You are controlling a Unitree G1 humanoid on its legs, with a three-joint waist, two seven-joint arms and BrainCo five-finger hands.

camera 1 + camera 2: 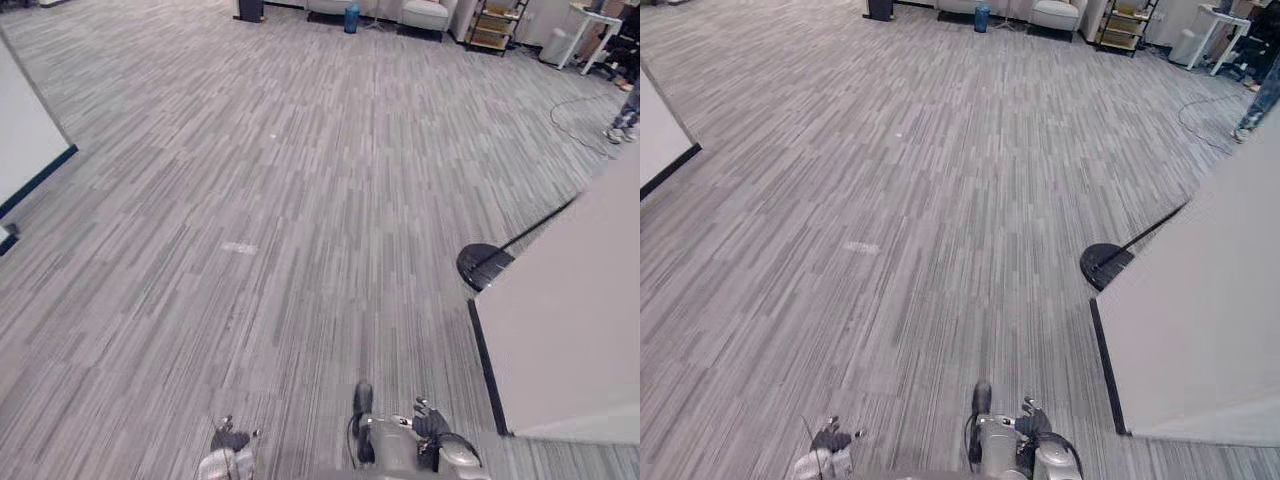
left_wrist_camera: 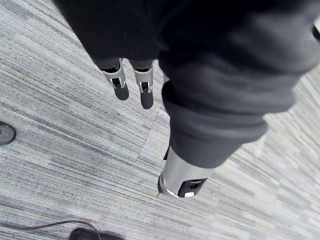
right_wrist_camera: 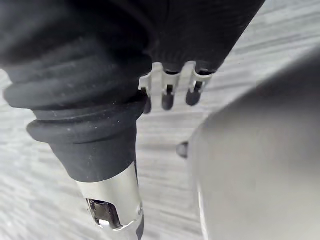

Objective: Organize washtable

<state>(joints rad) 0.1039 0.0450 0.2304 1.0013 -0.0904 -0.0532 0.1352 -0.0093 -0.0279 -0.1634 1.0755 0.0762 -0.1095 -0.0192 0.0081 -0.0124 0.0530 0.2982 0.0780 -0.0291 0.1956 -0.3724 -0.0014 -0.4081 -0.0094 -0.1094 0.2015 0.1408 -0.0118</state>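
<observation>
The 2 hands hang empty, fingers relaxed: left hand (image 2: pixel 145 90), right hand (image 3: pixel 167 90). Where the washtable stands I cannot tell. A shelf (image 1: pixel 495 25) sits far off at 1 o'clock. Best to walk steadily, skirting the white panel (image 1: pixel 570 330) at 3 o'clock, arms tucked in.

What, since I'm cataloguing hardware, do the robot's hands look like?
Both alike: the left hand and right hand wear a black ribbed cover over back and wrist; silver fingers end in dark rounded tips, and the thumb is a silver cylinder.
</observation>
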